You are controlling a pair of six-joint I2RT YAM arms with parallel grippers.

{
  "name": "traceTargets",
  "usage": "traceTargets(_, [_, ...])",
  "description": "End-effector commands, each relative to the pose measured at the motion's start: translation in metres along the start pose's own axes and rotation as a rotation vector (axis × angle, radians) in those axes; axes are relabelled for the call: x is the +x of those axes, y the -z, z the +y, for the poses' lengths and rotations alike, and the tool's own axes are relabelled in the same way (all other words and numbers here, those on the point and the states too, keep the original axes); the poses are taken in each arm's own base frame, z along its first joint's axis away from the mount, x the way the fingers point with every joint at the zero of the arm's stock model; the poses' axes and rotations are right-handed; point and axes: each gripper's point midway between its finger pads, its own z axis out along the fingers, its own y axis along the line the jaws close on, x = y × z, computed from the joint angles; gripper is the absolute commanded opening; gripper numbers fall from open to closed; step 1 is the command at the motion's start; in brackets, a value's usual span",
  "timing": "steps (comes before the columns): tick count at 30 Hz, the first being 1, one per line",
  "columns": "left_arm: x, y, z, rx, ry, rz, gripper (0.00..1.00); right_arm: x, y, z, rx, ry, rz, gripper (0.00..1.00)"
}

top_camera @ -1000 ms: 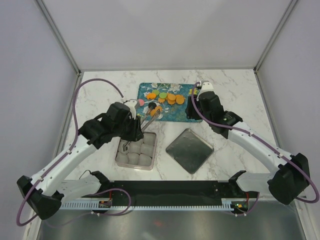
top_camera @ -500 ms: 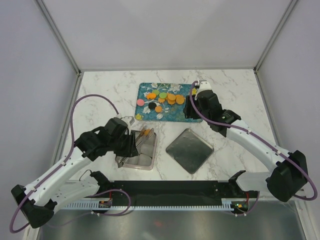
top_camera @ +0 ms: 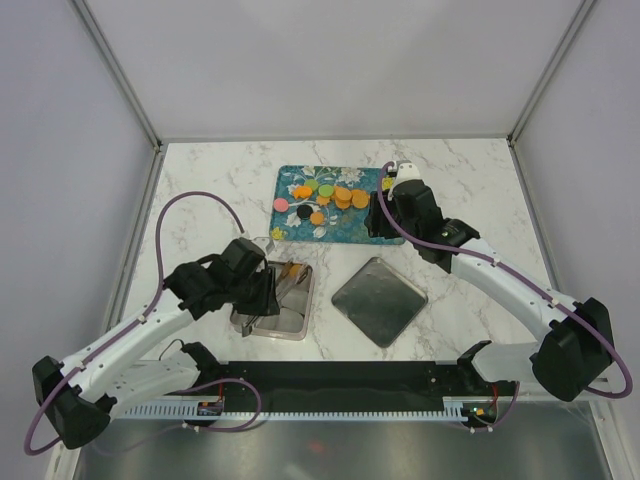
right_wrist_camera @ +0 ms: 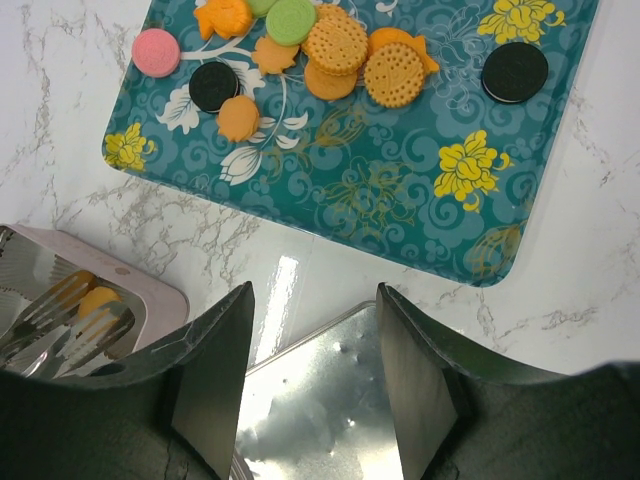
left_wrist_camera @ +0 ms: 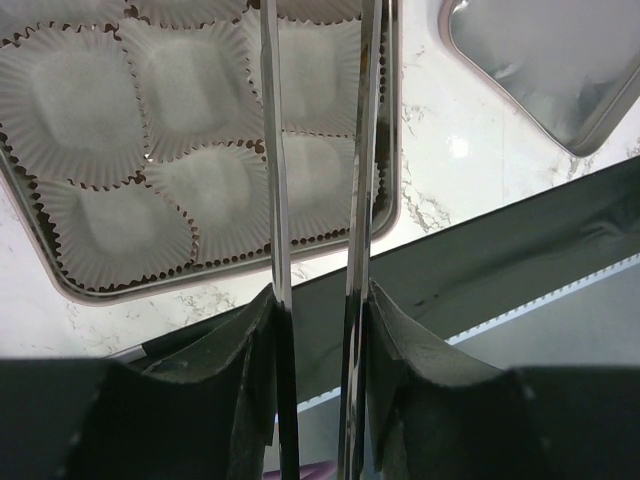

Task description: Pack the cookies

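Our left gripper [left_wrist_camera: 318,305] pinches slim metal tongs [left_wrist_camera: 272,200] over the cup-lined metal tin [top_camera: 300,322]; our right gripper [right_wrist_camera: 312,330] gapes wide beside the teal floral tray [right_wrist_camera: 400,200] of small round cookies [right_wrist_camera: 392,72].

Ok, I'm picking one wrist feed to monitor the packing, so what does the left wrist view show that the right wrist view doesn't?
Only left wrist: the rows of white paper cups in the tin, the ones in sight empty, and the black rail. Only right wrist: the teal tray with the loose cookies, plus two orange cookies by the tips of the tongs. Both: tin, tongs, the metal lid and the marble table.
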Motion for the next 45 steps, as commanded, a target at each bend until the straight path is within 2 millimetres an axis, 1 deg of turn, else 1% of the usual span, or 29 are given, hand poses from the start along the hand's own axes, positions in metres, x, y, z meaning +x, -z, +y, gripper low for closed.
traceTargets(1, [-0.011,-0.005,-0.007,0.016,0.022,-0.049,0.40,-0.015,0.000,0.007,-0.027,-0.004,-0.040,0.60])
traceTargets(8, [-0.013,-0.006,-0.007,0.017,0.016,-0.056,0.46,-0.012,0.000,0.007,-0.031,-0.004,-0.034,0.60])
traceTargets(13, [-0.012,-0.006,-0.007,0.017,0.011,-0.052,0.48,-0.012,0.000,0.008,-0.033,-0.004,-0.035,0.60])
traceTargets(21, [-0.011,-0.005,-0.006,0.022,0.008,-0.054,0.49,-0.011,-0.001,0.008,-0.035,-0.006,-0.032,0.60])
traceTargets(24, [-0.015,0.001,-0.010,0.040,0.008,-0.073,0.46,-0.012,-0.001,0.009,-0.037,-0.005,-0.033,0.60])
traceTargets(27, [-0.024,0.013,-0.020,0.082,0.007,-0.106,0.45,-0.012,0.000,0.009,-0.039,-0.005,-0.034,0.60])
traceTargets(28, [-0.031,0.020,-0.025,0.095,0.003,-0.127,0.45,-0.014,0.000,0.009,-0.040,-0.005,-0.037,0.60])
traceTargets(30, [-0.039,0.024,-0.027,0.090,-0.005,-0.143,0.45,-0.014,0.000,0.010,-0.045,-0.007,-0.037,0.60])
traceTargets(31, [-0.047,0.029,-0.031,0.093,-0.008,-0.161,0.45,-0.015,0.000,0.010,-0.044,-0.007,-0.038,0.60])
traceTargets(33, [-0.055,0.028,-0.032,0.076,-0.017,-0.169,0.46,-0.015,0.001,0.011,-0.045,-0.003,-0.042,0.60])
traceTargets(34, [-0.064,0.025,-0.033,0.048,-0.032,-0.171,0.46,-0.016,0.001,0.010,-0.043,-0.004,-0.044,0.60])
traceTargets(36, [-0.075,0.019,-0.036,0.027,-0.052,-0.170,0.47,-0.016,0.002,0.009,-0.040,-0.001,-0.045,0.60])
traceTargets(37, [-0.085,0.020,-0.039,0.024,-0.071,-0.186,0.47,-0.015,0.002,0.009,-0.040,-0.003,-0.045,0.60])
traceTargets(38, [-0.092,0.009,-0.040,0.003,-0.077,-0.176,0.48,-0.016,0.003,0.009,-0.040,-0.003,-0.045,0.60])
traceTargets(40, [-0.108,0.004,-0.042,-0.006,-0.096,-0.187,0.50,-0.015,0.003,0.009,-0.044,-0.001,-0.043,0.60])
traceTargets(41, [-0.112,-0.009,-0.041,-0.022,-0.099,-0.161,0.51,-0.015,0.004,0.009,-0.044,0.000,-0.047,0.60])
traceTargets(42, [-0.118,-0.013,-0.038,-0.030,-0.103,-0.160,0.51,-0.015,0.005,0.009,-0.044,0.000,-0.048,0.60])
traceTargets(43, [-0.124,-0.016,-0.039,-0.026,-0.103,-0.161,0.51,-0.015,0.006,0.008,-0.042,0.001,-0.051,0.60])
traceTargets(44, [-0.127,-0.025,-0.039,-0.029,-0.101,-0.142,0.51,-0.016,0.007,0.008,-0.044,0.000,-0.053,0.60])
traceTargets(45, [-0.134,-0.030,-0.035,-0.033,-0.097,-0.147,0.51,-0.016,0.008,0.008,-0.042,0.000,-0.056,0.60])
